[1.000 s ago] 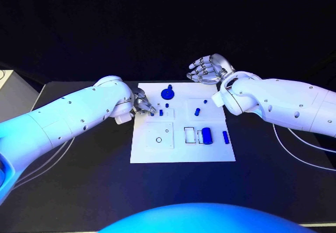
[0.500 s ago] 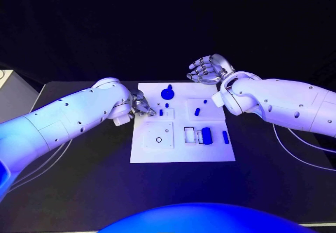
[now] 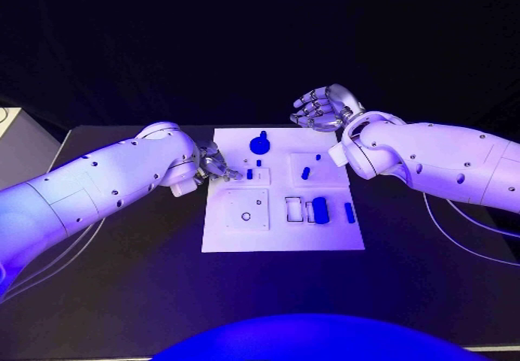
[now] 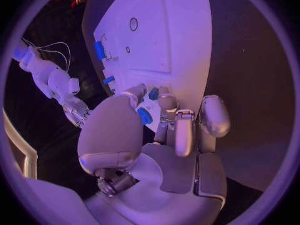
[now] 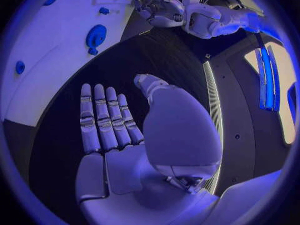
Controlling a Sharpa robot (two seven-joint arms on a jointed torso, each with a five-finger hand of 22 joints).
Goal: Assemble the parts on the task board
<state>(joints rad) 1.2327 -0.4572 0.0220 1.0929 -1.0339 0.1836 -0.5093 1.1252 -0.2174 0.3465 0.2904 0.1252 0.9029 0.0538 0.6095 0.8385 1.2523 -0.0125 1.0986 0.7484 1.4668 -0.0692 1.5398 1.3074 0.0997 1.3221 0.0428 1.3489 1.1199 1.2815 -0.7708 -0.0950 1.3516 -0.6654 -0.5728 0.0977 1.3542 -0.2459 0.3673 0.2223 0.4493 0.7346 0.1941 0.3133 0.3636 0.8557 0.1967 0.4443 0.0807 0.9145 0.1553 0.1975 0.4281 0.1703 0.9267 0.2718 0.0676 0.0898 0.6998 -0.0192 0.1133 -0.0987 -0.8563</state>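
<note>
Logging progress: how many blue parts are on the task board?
7: knob at the far edge; two small pegs by the left hand; two mid-right; cylinder and bar near right. Fingers may hide more.

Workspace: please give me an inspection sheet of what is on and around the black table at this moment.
Surface: black table, bare around the task board.
Job's things: white task board in the middle; round blue part at its far end, small blue parts near the centre, a blue cylinder and a thin blue bar on its right side.
Clutter: nothing seen.
Hands: left hand at the board's left edge, fingers pinching a small blue part; right hand beyond the board's far edge, fingers apart, holding nothing.
Cables: white cables hang under the right arm.
Surroundings: dark; a pale object at the left.
</note>
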